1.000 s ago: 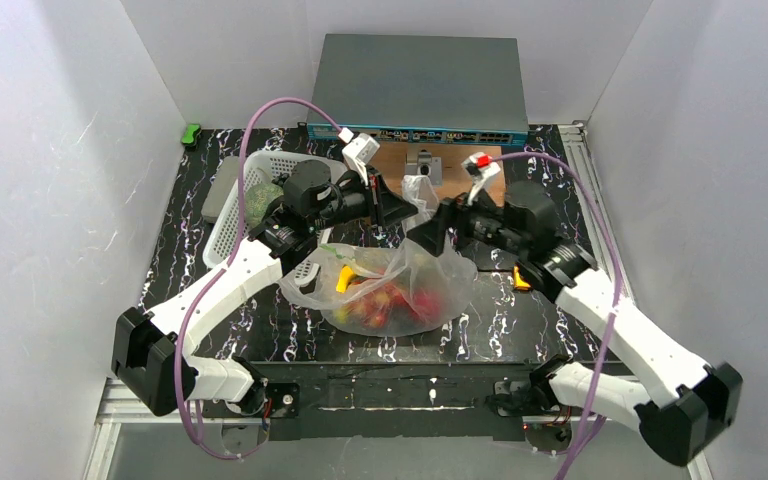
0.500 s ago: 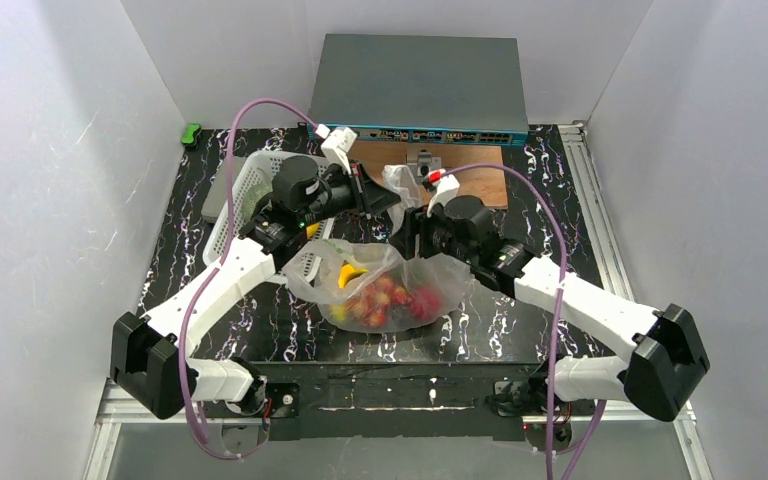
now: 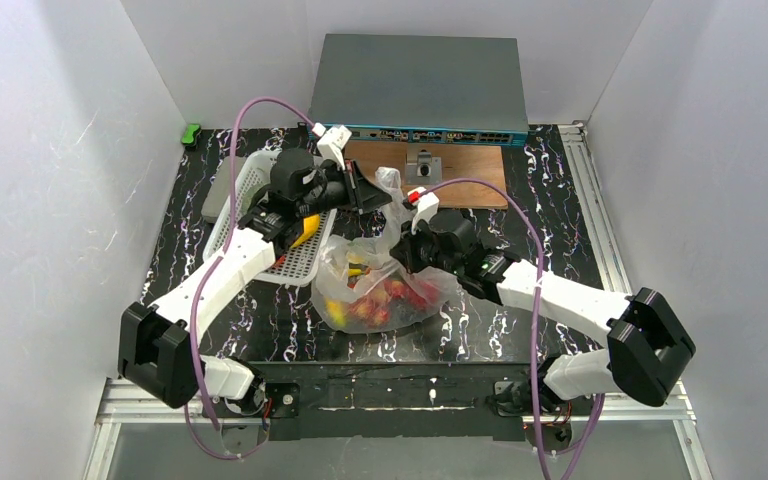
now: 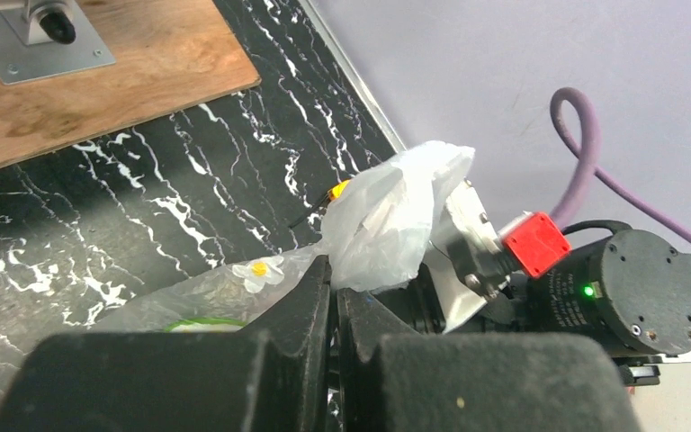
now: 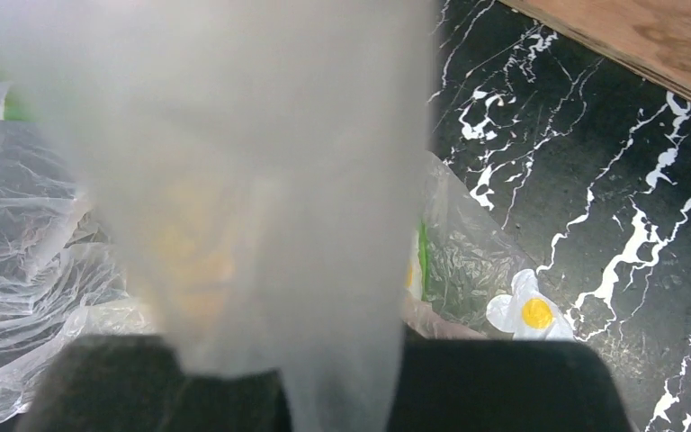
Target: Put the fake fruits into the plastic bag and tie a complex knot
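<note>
- In the middle of the black, white-veined tabletop (image 3: 175,250), the overhead view shows the plastic bag (image 3: 355,275) slumped, with the fake fruits (image 3: 390,298) heaped inside. They are mostly glossy red and orange balls, with a yellow piece at the near left.
- From above, the left gripper (image 3: 382,197) reaches in from the far left and the right gripper (image 3: 397,247) from the right. Both meet the bag's gathered top, but the jaws are too small to read there.
- The left wrist view fills that in. Its two black fingers (image 4: 310,297) are pressed almost together, pinching a bunched white tuft of bag film that puffs up above them.
- Just behind the tuft is the right arm's wrist, with a red block (image 4: 535,245), a round black motor housing (image 4: 630,288) with a green light, and a thick purple cable (image 4: 591,162).
- The right wrist view is mostly blurred film hanging down the middle and passing between that gripper's dark fingers (image 5: 504,382), whose jaws are closed on it.
- A printed white flower (image 5: 533,312) with a yellow centre shows on the crinkled clear film at lower right.
- Only the overhead view shows the white lattice basket (image 3: 295,262) just left of the bag and partly under the left arm. It also shows a grey network switch (image 3: 420,80) at the back and plain white walls (image 3: 60,150) around.
- A wooden board (image 3: 470,170) with a small metal bracket (image 3: 423,163) on it lies in front of the switch.
</note>
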{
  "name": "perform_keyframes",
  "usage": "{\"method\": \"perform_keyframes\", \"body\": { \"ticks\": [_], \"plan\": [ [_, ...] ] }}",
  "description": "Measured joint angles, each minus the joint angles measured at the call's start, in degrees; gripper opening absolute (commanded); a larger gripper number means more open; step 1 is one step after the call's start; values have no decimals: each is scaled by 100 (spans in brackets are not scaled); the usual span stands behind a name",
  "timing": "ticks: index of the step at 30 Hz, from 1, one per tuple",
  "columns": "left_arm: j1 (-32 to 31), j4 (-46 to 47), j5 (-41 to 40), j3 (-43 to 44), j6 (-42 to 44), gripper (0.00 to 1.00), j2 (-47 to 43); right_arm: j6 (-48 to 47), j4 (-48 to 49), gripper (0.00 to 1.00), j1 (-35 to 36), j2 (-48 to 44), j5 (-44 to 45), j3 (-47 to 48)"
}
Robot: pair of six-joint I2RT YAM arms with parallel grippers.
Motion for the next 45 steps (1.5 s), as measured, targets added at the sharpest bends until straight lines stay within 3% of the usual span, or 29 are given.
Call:
{"method": "perform_keyframes", "body": {
  "ticks": [2,6,7,8,14,19,24,37,39,42,45],
  "plan": [
    [105,-234,232,155,282,5,107,-83,26,1,79,-13,2,-37],
    [306,-1202,1073,857,1443,87,348,-173,-153,1,127,-127,116,-52],
    [378,-1561,1322,1126,1821,97,354,-192,-243,1,127,-168,149,-59],
    [472,-1956,1591,1412,2223,98,332,-214,-317,1,127,-201,190,-63],
    [1156,-4542,2881,2382,4500,98,-380,-256,-452,1,92,-249,356,-94],
    [1187,-6030,3589,2153,6089,98,-1303,-254,-538,1,44,-249,374,-96],
    [1121,-5639,3886,1145,6634,98,-2013,-247,-577,1,17,-251,372,-96],
    [614,-3646,4019,129,7335,98,-1626,-273,-621,1,17,-345,302,-129],
    [564,-3563,4057,24,7392,90,-1631,-278,-623,1,17,-365,302,-155],
    [481,-3545,4131,-76,7499,65,-1624,-278,-640,1,-22,-372,302,-186],
    [411,-3700,4186,-92,7617,51,-1587,-278,-651,1,-83,-378,302,-188]
  ]
}}
